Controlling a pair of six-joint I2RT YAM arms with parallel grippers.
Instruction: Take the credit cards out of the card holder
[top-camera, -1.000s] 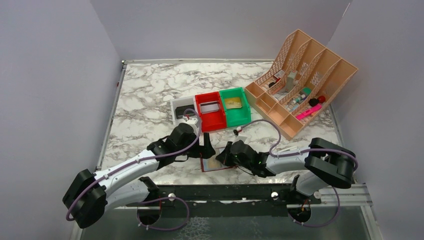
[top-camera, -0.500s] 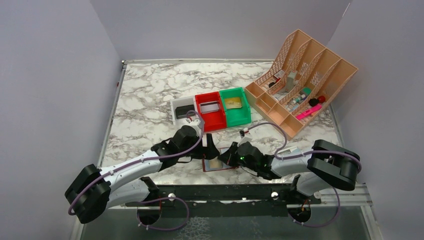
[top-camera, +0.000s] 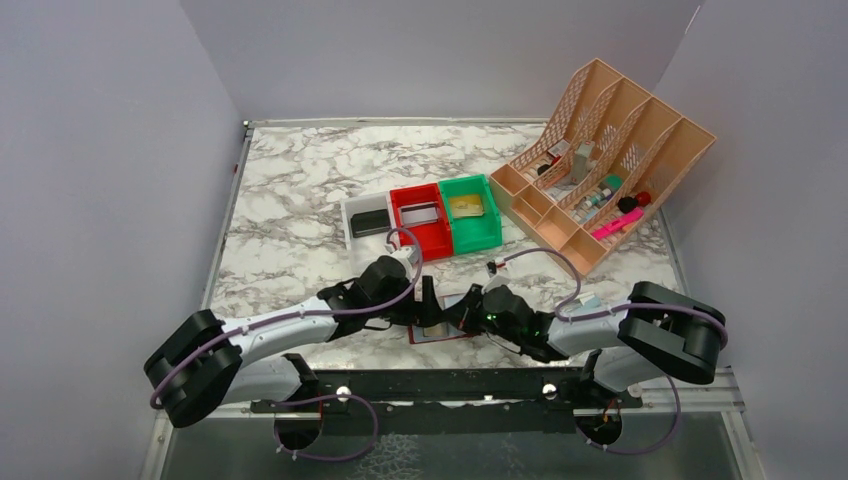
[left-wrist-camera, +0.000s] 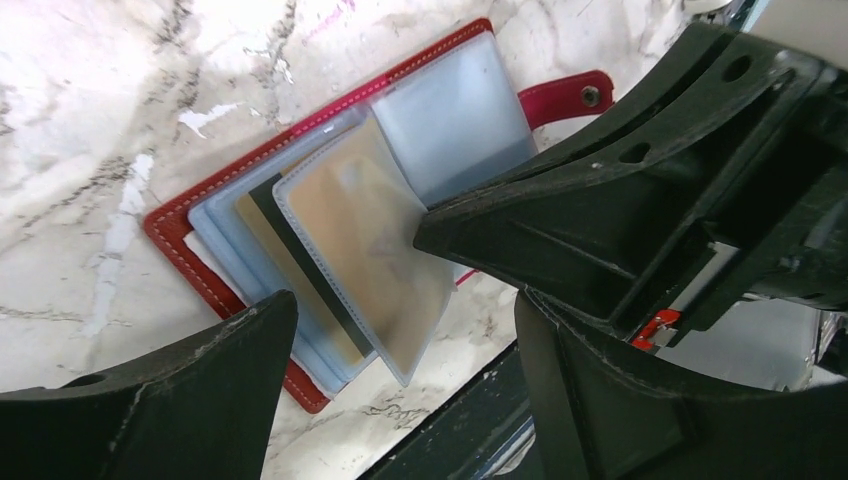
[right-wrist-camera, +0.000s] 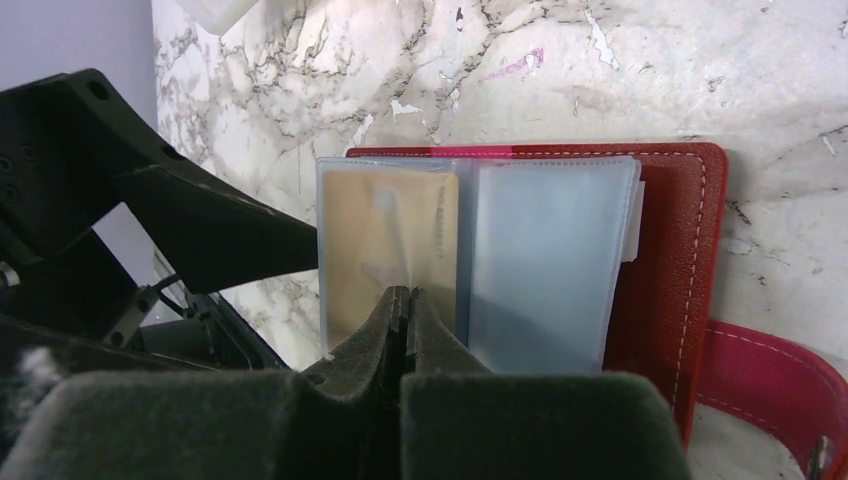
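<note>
Card holder (right-wrist-camera: 670, 260) lay open at desk (top-camera: 300, 200) near edge, mostly hidden from above under both arms. Left tool (left-wrist-camera: 400, 315) gaped wide over it. Right tool (right-wrist-camera: 405, 300) jaws closed at gold card (right-wrist-camera: 385, 240) sleeve edge; pinch unclear. Red bin (top-camera: 420, 228), green bin (top-camera: 474, 214) stood farther back.

gold card (right-wrist-camera: 388, 250) blurred behind sleeve (right-wrist-camera: 350, 300), strap (right-wrist-camera: 770, 370) cropped

The left arm (top-camera: 290, 325) stretches low, forward and to the right, and the left hand (top-camera: 427, 300) has its fingers (left-wrist-camera: 150, 400) spread wide apart. The right arm (top-camera: 590, 325) lies low and reaches leftward. The right hand (top-camera: 464, 310) has its fingers (right-wrist-camera: 380, 335) pressed tight together, tips just ahead of the left hand's open gap.
</note>
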